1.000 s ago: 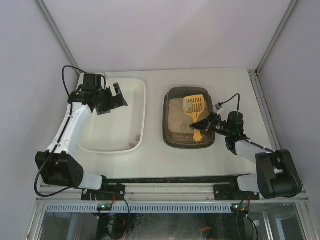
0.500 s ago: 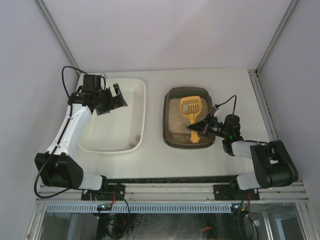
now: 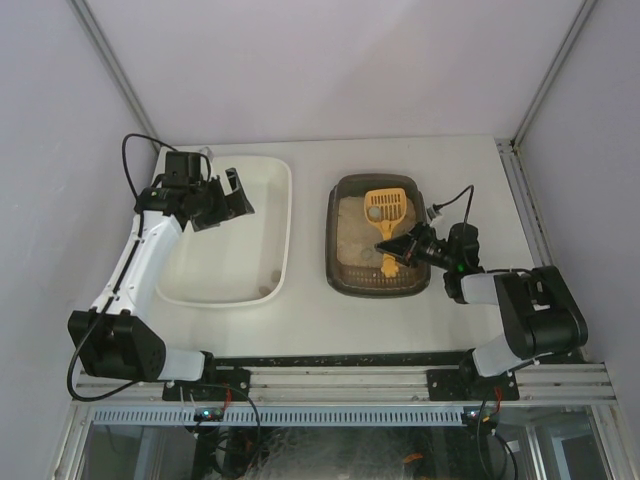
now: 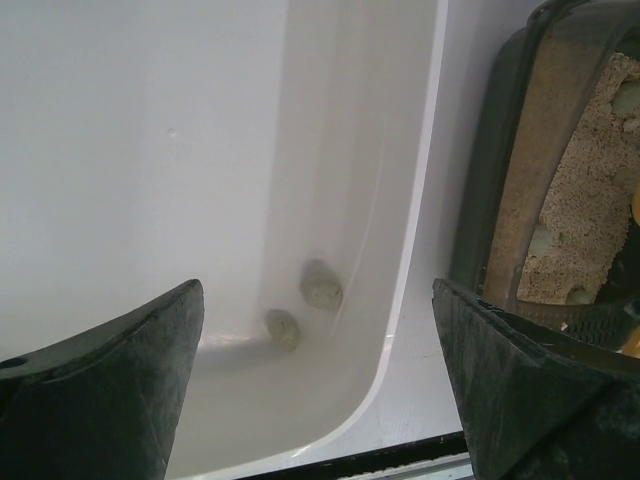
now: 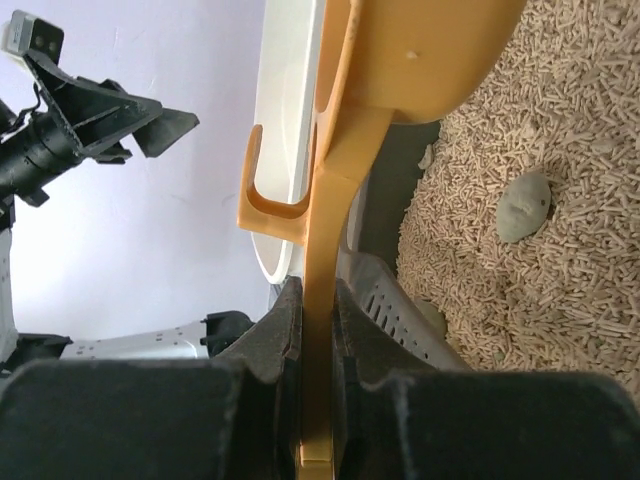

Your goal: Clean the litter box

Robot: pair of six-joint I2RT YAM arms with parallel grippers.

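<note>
The litter box [image 3: 336, 240] is a dark tray of pale litter [image 5: 560, 270] right of centre. My right gripper [image 3: 404, 246] is shut on the handle of a yellow scoop [image 3: 386, 206], whose slotted bowl hangs over the litter with a grey lump in it. In the right wrist view the handle [image 5: 320, 250] is pinched between both pads, and another grey lump [image 5: 523, 207] lies on the litter beneath. My left gripper [image 3: 226, 194] hovers open over the white tub [image 3: 280, 190], holding nothing.
Two grey lumps [image 4: 321, 285] [image 4: 283, 328] lie in the near right corner of the white tub [image 4: 405, 300]. A strip of bare table separates tub and litter box [image 4: 510, 210]. Frame posts and walls close in both sides and the back.
The right arm has folded in closer to the litter box, and the scoop has shifted slightly over the litter while still gripped. The left arm has stayed put.
</note>
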